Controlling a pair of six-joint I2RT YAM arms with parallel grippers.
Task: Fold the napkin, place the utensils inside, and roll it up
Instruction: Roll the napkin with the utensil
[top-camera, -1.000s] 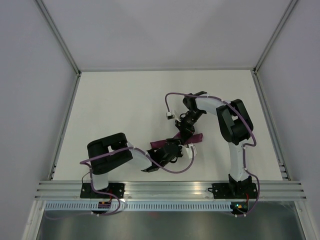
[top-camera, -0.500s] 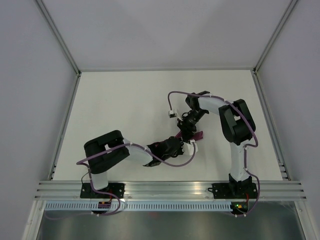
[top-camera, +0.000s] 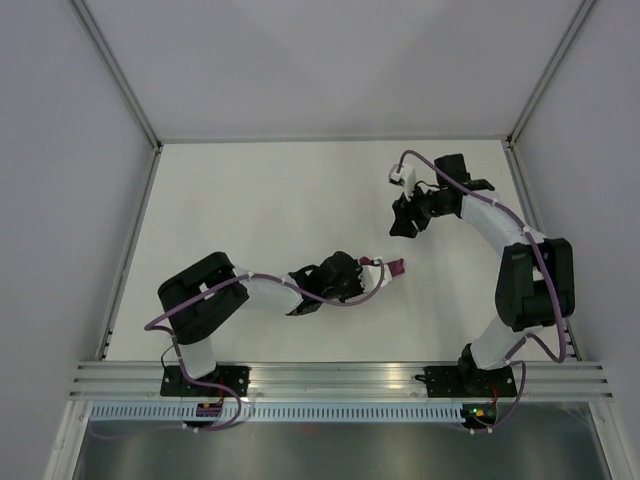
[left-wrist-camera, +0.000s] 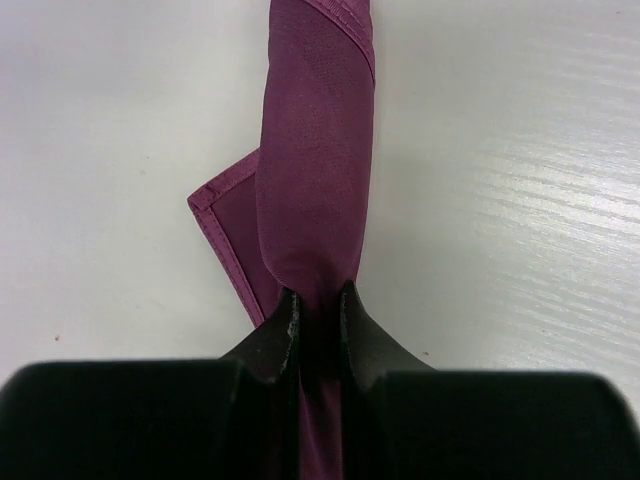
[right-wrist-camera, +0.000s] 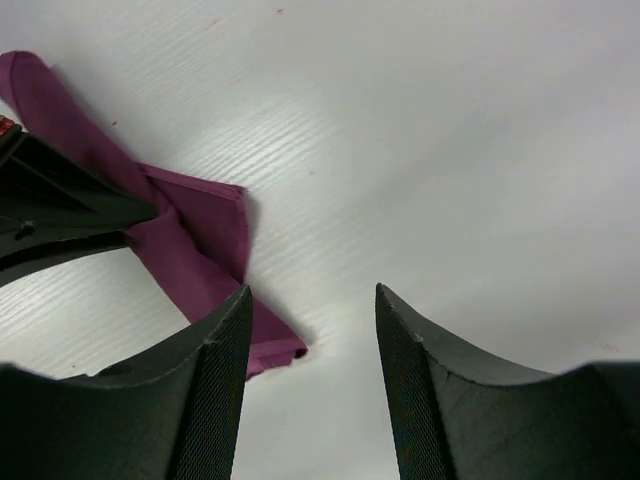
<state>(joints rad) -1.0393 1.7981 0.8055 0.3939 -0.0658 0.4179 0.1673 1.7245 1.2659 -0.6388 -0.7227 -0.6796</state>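
The napkin (left-wrist-camera: 315, 150) is a plum-purple cloth rolled into a narrow tube on the white table, with one hemmed corner flap (left-wrist-camera: 225, 215) sticking out at its left. My left gripper (left-wrist-camera: 318, 292) is shut on the middle of the roll. In the top view the left gripper (top-camera: 365, 275) sits mid-table with the napkin's end (top-camera: 396, 267) poking out to its right. My right gripper (top-camera: 403, 228) hangs open, up and to the right of the napkin and apart from it. Its wrist view has the open right gripper (right-wrist-camera: 312, 290) with the napkin (right-wrist-camera: 190, 250) at the left. The utensils are hidden.
The white table (top-camera: 250, 200) is bounded by grey walls at the back and sides and a metal rail (top-camera: 340, 378) at the near edge. Purple cables loop along both arms. The left gripper's black body (right-wrist-camera: 60, 205) shows at the left of the right wrist view.
The right gripper has opened, let go of the napkin and swung back toward the far right. The left gripper has shut on the roll.
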